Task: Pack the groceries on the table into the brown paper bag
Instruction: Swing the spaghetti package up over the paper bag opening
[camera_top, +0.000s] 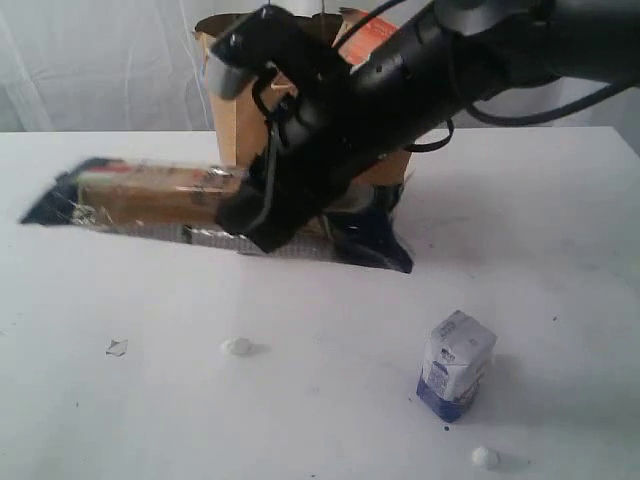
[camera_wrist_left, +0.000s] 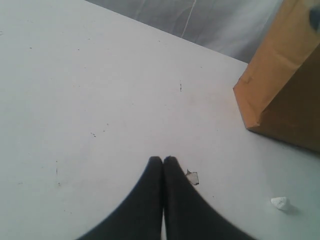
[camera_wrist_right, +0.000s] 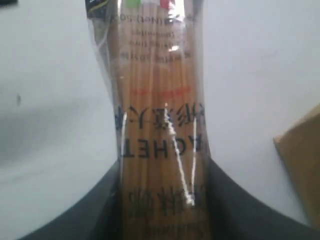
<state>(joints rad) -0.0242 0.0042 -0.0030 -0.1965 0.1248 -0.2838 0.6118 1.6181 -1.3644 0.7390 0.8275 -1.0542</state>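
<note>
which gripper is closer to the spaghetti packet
Right. The right gripper is shut on the spaghetti packet; the left gripper is shut over the table, no packet in its view.

Black right arm (camera_top: 430, 60) (cables (camera_top: 520, 122) looping alongside) and tapered, dark left hand (camera_wrist_left: 163, 160).

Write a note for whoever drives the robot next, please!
Left gripper: jaws shut, empty, over the table.
Right gripper: jaws shut on the spaghetti packet, held roughly level in front of the brown paper bag.
Small white-blue carton: standing on the table, nearer the camera.
Done: an orange thing shows at the bag's mouth; the rest inside is hidden.
Left: packet and carton into the bag.
</note>
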